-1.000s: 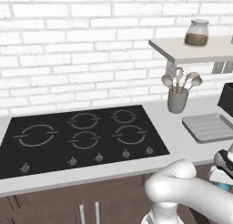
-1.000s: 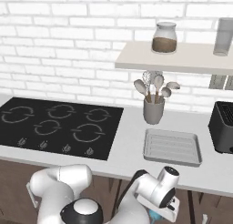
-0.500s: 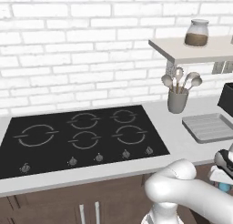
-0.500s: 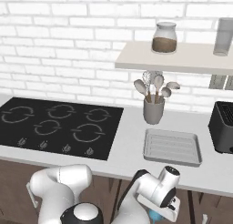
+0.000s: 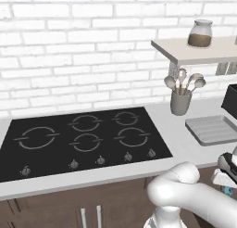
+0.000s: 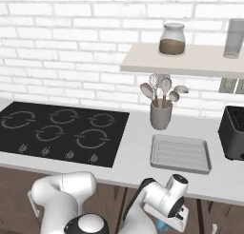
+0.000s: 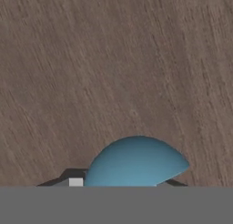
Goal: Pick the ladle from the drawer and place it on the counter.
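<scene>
The ladle's blue rounded bowl (image 7: 136, 164) fills the bottom middle of the hand view, close above the brown wooden drawer floor (image 7: 113, 59). My gripper (image 7: 123, 184) has a dark fingertip on each side of the bowl and looks shut on it. In the base views the hand hangs below the front edge of the pale counter (image 6: 138, 147), with a bit of blue ladle (image 6: 162, 227) under it. The same blue bit (image 5: 227, 191) shows at the right edge of the left base view. The ladle's handle is hidden.
On the counter (image 5: 185, 150) sit a black cooktop (image 6: 62, 131), a grey utensil cup (image 6: 161, 115), a ridged grey tray (image 6: 180, 153) and a black toaster (image 6: 233, 132). A beige wall shelf (image 6: 190, 62) carries a jar (image 6: 171, 39). Dark cabinet fronts (image 5: 92, 208) stand below.
The hand has shifted only slightly below the counter edge; everything on the counter is as before.
</scene>
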